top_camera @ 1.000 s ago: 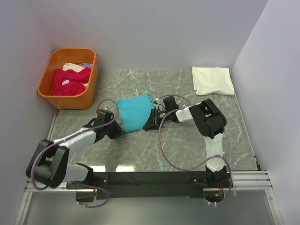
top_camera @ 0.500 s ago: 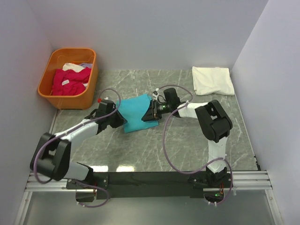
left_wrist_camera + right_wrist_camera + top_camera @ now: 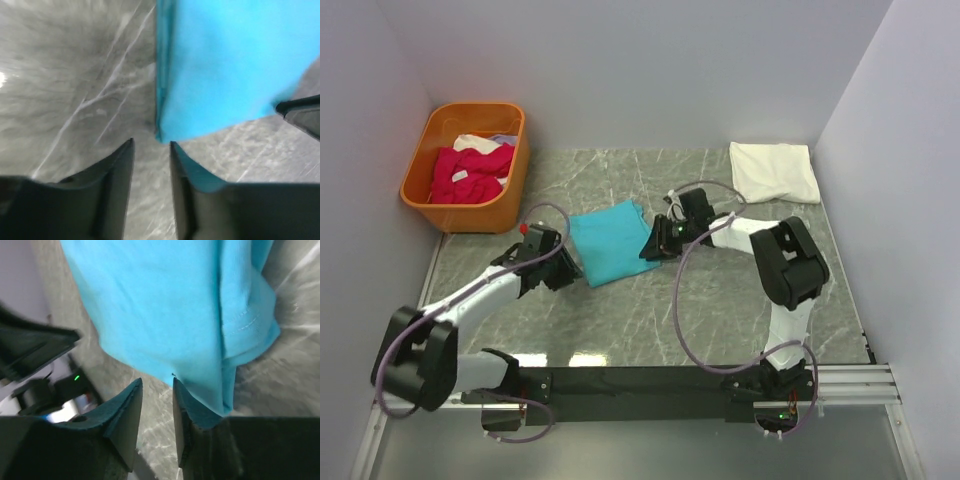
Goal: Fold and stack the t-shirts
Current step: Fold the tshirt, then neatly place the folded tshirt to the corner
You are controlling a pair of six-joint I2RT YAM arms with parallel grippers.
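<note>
Turquoise-teal cotton t-shirt [image 3: 610, 240] lies folded to a rough rectangle, flat on the counter [image 3: 720, 295] near its middle, between the two arms. It is well apart from the plain white t-shirt [image 3: 775, 172], which sits folded at the far right corner. Est. progress: two shirts folded, none stacked; the teal one has yet to go onto the white one. Orange plastic basket [image 3: 460, 215] at far left holds a heap of magenta-pink t-shirts [image 3: 470, 175], crumpled, w/ a bit of white cloth behind them, so the larger part of the job looks undone. Left pincer [image 3: 151, 143] is at the teal shirt's near left corner: jaws partly open, bare counter showing through the gap, cloth corner just past the tips, nothing gripped as far as the wrist view shows. Right pincer [image 3: 157, 381] is at the shirt's right edge, by a stitched hem: jaws likewise part open, no cloth seen between them, though the fabric runs close along one finger. Counter is grey-green stone-look w/ pale veins, smooth, slightly glossy at the near edge, w/ a black strip and metal rail where the arm bases bolt on. Room: plain pale lavender-grey walls [image 3: 650, 70] on three sides, even light, no other clutter visible.
</note>
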